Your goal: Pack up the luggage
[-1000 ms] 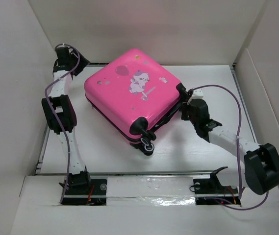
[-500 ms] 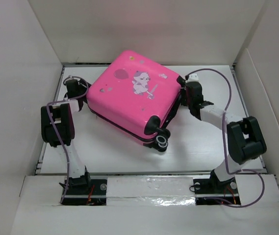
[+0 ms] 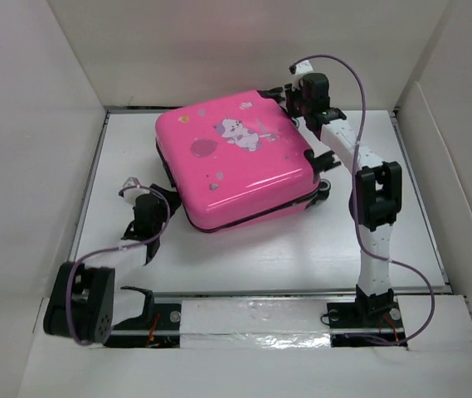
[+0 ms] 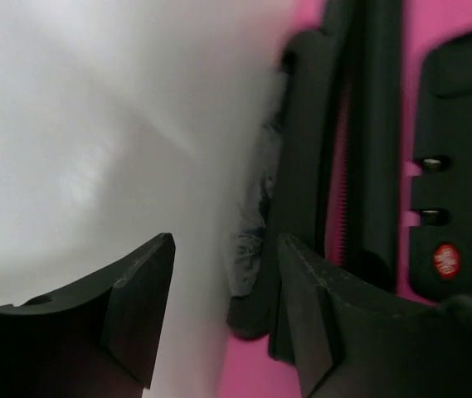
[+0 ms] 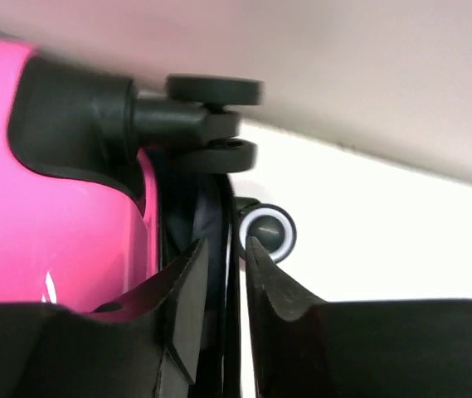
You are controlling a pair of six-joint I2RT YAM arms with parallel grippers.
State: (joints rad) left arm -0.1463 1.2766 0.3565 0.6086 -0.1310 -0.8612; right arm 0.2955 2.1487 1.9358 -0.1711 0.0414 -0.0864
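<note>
The luggage (image 3: 236, 162) is a glossy hot-pink hard-shell suitcase with a cartoon print. It lies flat and closed in the middle of the white table (image 3: 302, 249). My left gripper (image 3: 158, 205) is open at its near left corner. In the left wrist view the left gripper (image 4: 223, 311) has one finger against the black trim and pink shell (image 4: 248, 369). My right gripper (image 3: 297, 94) is at the far right corner by a wheel. In the right wrist view the right gripper (image 5: 226, 278) is partly open around the thin black rim of the luggage (image 5: 53, 224), beside a white-ringed wheel (image 5: 267, 232).
White walls enclose the table on the left, back and right. The back wall stands close behind the right gripper. A black lock panel with a red dot (image 4: 447, 259) sits on the suitcase's side. A second wheel (image 3: 325, 187) sticks out on the right.
The suitcase has turned anticlockwise, its wheels going from the front to the right and back. My right arm swung to the back with it. My left arm drew back to the near left.
</note>
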